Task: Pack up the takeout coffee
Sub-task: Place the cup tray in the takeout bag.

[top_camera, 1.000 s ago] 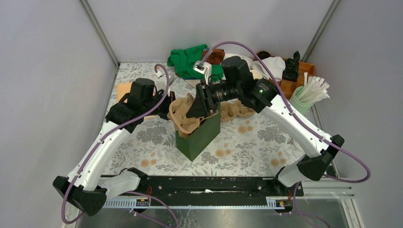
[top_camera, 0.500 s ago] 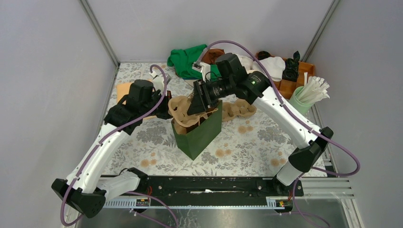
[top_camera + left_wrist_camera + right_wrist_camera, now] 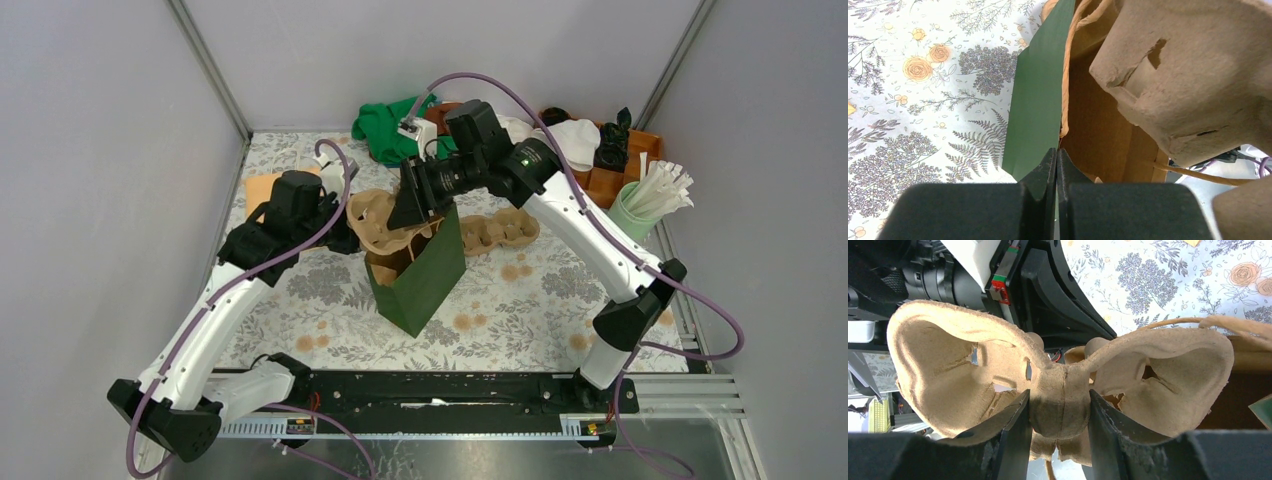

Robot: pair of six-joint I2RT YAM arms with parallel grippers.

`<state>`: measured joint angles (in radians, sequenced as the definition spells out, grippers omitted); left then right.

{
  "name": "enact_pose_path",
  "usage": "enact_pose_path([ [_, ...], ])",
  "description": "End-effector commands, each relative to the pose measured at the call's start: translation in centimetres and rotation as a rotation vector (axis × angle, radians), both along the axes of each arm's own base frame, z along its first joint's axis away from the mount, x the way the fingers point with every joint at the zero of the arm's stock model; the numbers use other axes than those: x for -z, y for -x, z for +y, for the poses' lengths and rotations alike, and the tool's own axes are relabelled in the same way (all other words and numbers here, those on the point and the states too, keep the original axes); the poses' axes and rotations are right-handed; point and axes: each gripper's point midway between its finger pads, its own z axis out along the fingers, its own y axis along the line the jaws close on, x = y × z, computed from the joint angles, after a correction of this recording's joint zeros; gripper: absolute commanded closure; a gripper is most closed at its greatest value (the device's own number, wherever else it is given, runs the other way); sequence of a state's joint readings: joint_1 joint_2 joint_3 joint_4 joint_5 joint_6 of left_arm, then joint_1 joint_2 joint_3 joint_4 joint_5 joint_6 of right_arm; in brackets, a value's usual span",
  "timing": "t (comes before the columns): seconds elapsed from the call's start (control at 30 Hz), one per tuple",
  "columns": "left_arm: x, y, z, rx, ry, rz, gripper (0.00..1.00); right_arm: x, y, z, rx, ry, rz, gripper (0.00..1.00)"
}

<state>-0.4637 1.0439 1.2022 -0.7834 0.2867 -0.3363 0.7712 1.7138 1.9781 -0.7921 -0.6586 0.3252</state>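
Observation:
A green paper bag (image 3: 428,278) with a brown inside (image 3: 1098,130) stands open at mid-table. My left gripper (image 3: 1056,152) is shut on the bag's left wall at the rim, one finger outside and one inside. The brown moulded-pulp cup carrier (image 3: 1058,385) hangs tilted over the bag's mouth (image 3: 378,222). My right gripper (image 3: 1059,400) is shut on the carrier's centre ridge, and both of its cup wells are empty. In the left wrist view the carrier (image 3: 1193,75) looms over the opening. The takeout coffee does not show in any view.
A second pulp carrier (image 3: 502,232) lies flat right of the bag. Behind are a green cloth (image 3: 395,122), a wooden tray (image 3: 612,170) with dark items and a pale green cup of straws (image 3: 652,195). An orange card (image 3: 260,186) lies at the left.
My right arm has drawn the carrier up and leftward over the bag's mouth. The bag now stands more upright. The left gripper keeps its pinch on the rim.

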Motion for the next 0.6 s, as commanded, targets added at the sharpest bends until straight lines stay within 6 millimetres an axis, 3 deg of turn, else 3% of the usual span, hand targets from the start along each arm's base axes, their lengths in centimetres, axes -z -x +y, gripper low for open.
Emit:
enact_pose_path([
  [0.0, -0.7, 0.0, 0.1, 0.005, 0.003, -0.041, 0.98, 0.2, 0.1, -0.2, -0.057, 0.016, -0.017, 0.61],
  [0.23, -1.0, -0.7, 0.5, -0.019, -0.018, -0.064, 0.98, 3.1, 0.5, -2.8, -0.026, 0.164, -0.029, 0.59],
  [0.57, -1.4, -1.3, 0.2, -0.002, -0.030, -0.074, 0.98, 6.9, -2.1, -6.1, 0.087, 0.391, -0.132, 0.59],
])
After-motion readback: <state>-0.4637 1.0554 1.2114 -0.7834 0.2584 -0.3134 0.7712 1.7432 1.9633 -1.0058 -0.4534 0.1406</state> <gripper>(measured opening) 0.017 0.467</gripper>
